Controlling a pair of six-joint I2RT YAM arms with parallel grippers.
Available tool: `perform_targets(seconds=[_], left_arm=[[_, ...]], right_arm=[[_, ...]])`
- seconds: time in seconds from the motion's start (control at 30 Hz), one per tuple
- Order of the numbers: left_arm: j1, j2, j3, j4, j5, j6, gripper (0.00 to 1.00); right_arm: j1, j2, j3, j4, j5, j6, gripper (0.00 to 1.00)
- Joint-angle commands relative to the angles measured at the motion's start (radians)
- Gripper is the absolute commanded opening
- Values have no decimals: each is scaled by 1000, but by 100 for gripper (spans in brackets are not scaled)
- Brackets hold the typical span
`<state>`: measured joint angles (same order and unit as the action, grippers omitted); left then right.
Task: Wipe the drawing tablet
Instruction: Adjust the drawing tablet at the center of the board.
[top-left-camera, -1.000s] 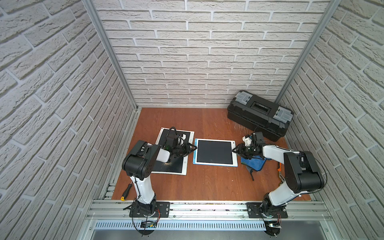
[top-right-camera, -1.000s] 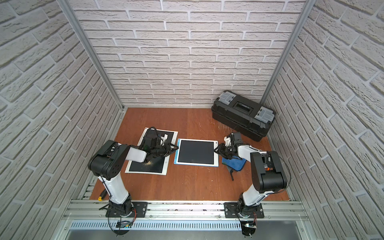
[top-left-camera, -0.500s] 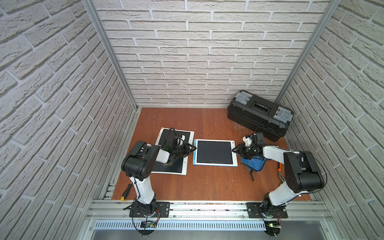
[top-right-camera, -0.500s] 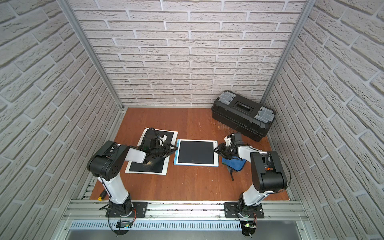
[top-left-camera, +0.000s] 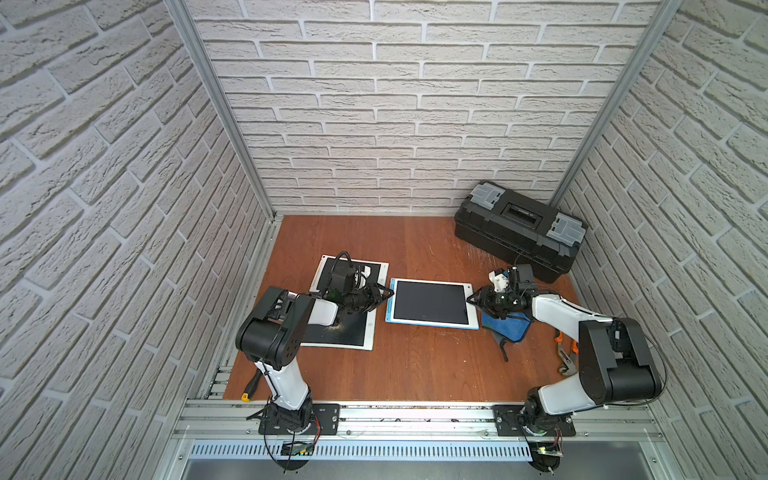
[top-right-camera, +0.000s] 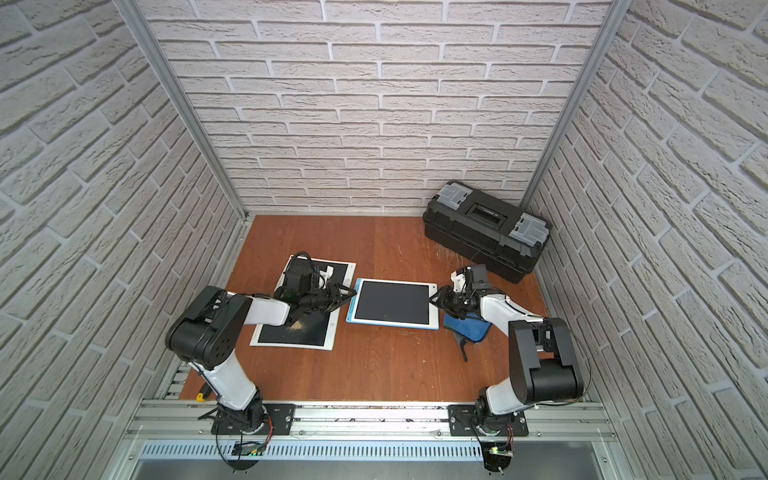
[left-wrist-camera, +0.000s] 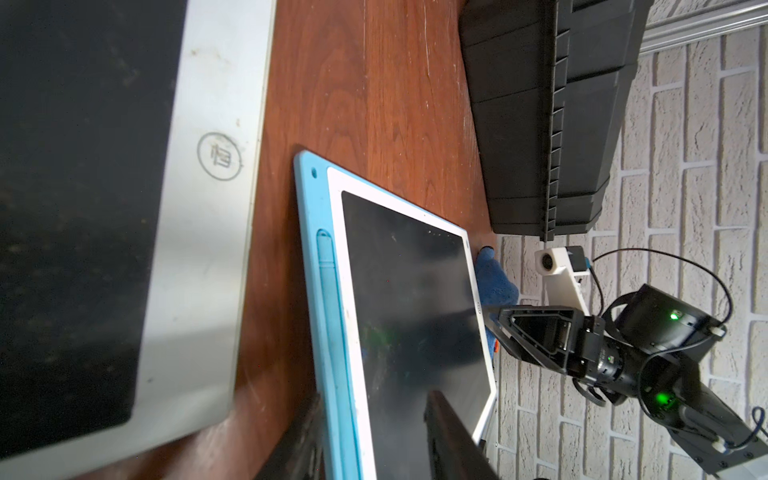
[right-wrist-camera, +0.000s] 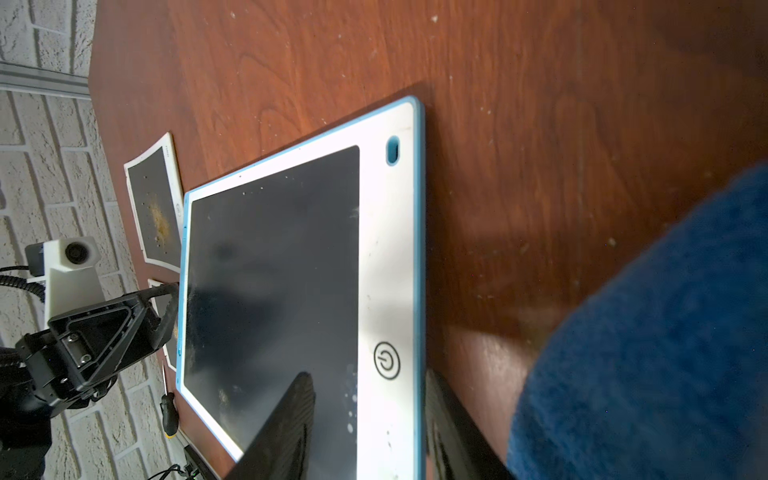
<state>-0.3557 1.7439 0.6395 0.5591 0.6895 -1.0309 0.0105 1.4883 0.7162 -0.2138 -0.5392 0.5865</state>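
The drawing tablet, a dark screen in a white bezel with a blue frame, lies mid-table. My left gripper is part open at its left edge, one finger over the screen and the other against the blue rim. At the opposite end my right gripper is part open at the bezel beside the power symbol. Light specks dot the screen. A blue cloth lies crumpled on the table under the right arm, in neither gripper.
A second, grey-framed board with crumbs on it lies under the left arm. A black toolbox stands at the back right. Orange-handled pliers lie near the right wall. A screwdriver rests at the front left edge.
The left gripper's jaws have narrowed a touch on the tablet's edge. The tablet and the right arm have shifted a little; the cloth has stayed where it was.
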Motion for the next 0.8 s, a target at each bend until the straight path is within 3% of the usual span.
perform_targets(seconds=[0.0,0.4,0.77], left_arm=[[-40,-35,29,62,90,-17,42],[-38,-34,33,45,78,-23,42],[-26,55,31,21,76,4,40]], right_arm=[[27,-13,13,-1,-100,-16,45],[26,4,-46,106,-142,49,42],[22,-42,-40,118,-127,68,41]])
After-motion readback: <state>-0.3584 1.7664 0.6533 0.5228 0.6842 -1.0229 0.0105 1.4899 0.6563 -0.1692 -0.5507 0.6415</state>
